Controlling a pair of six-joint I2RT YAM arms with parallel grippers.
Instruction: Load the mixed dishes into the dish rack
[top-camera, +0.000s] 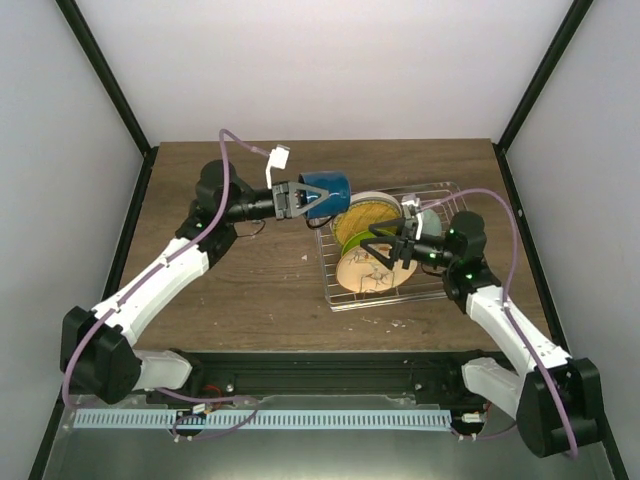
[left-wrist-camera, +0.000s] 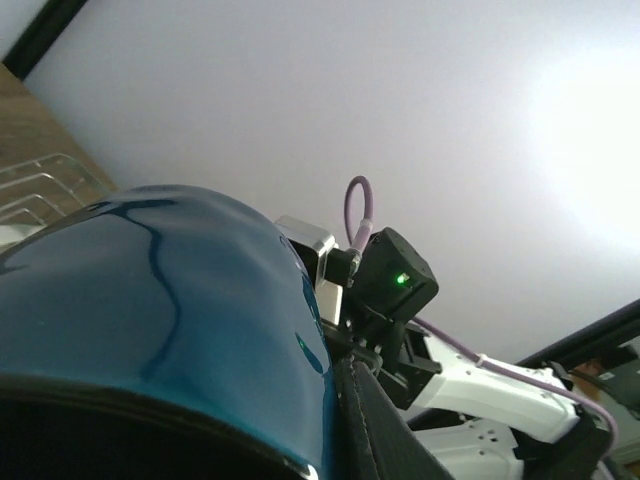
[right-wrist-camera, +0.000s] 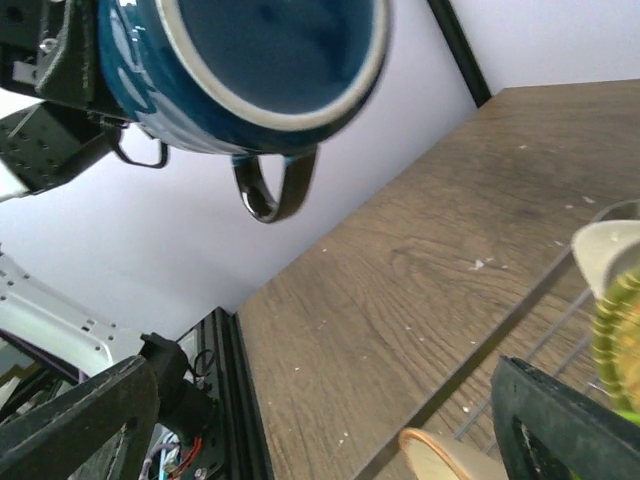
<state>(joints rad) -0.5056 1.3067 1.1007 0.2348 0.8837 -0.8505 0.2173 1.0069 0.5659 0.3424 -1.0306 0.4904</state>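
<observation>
Top external view: the left tool (top-camera: 312, 203) is closed to a narrow gap on the wall of the dark blue glazed ceramic mug (top-camera: 328, 188), apparently pinching it at the rim. The mug hangs in the air on its side, above the far left corner of the rectangular silver wire dish rack (top-camera: 335, 298), and is not yet set down. The right wrist view shows its base turned toward the right arm and its loop handle (right-wrist-camera: 268, 190) pointing down. This attitude probably suits lowering it into the rack, or a handover.

The right tool (top-camera: 380, 246) stands wide and holds nothing. It hovers over the middle of the rack, just above the plates, with its fingers aimed toward the mug.

Four round plates stand on edge in the rack, propped in a row by its wires. A tan plate with a line drawing (top-camera: 368, 272) is nearest, a lime green plate (top-camera: 352, 240) is behind it, then a yellow-orange plate (top-camera: 368, 212), then a white one. A pale piece (top-camera: 418, 210) at the far right of the rack is partly hidden by the right tool; whether it is a plate or a bowl cannot be told.

Materials: the mug's glaze is smooth and glossy, with a pale ring at the base, so a rim pinch may slip. The rack is thin open wire with a raised rim. The brown wood-grain tabletop (top-camera: 250, 290) is matt and carries small pale specks.
</observation>
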